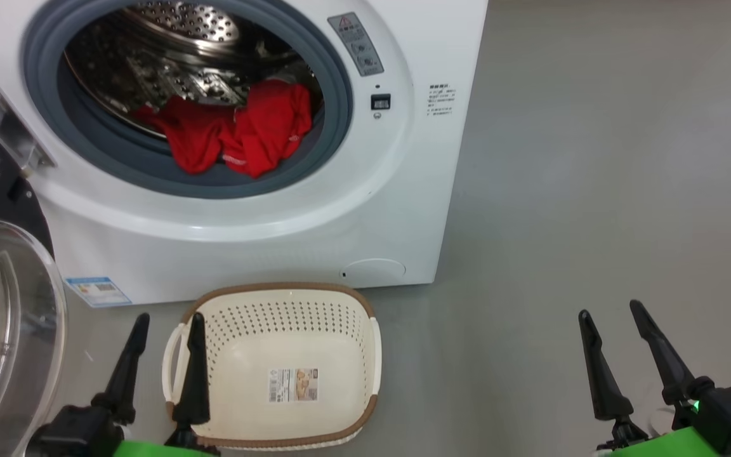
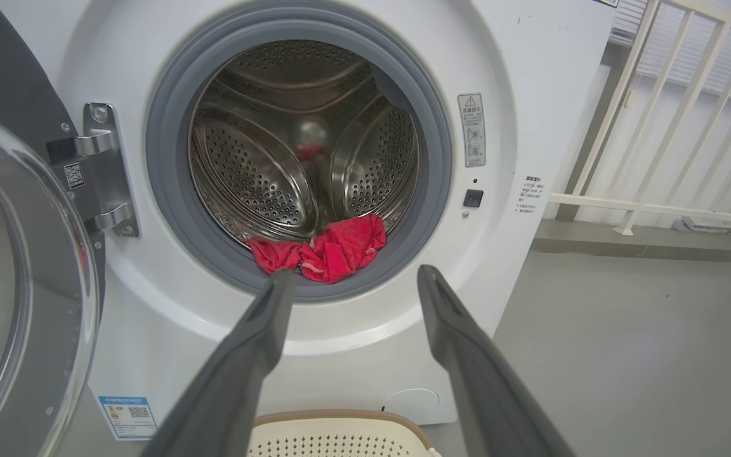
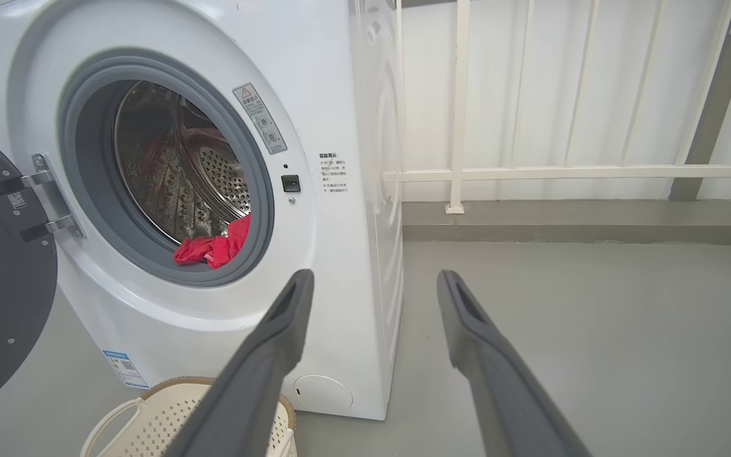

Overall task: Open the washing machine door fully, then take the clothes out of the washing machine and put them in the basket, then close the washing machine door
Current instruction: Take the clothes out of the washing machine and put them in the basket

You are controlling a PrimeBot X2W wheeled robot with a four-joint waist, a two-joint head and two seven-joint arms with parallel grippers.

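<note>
Both spread — left gripper (image 1: 169,317), right gripper (image 1: 610,309) — one basket (image 1: 283,287), one clothes heap (image 1: 238,133)

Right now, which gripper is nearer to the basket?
Left. The left gripper is at the basket's left edge, one finger overlapping its rim in the head view; the right gripper is well off to its right.
</note>
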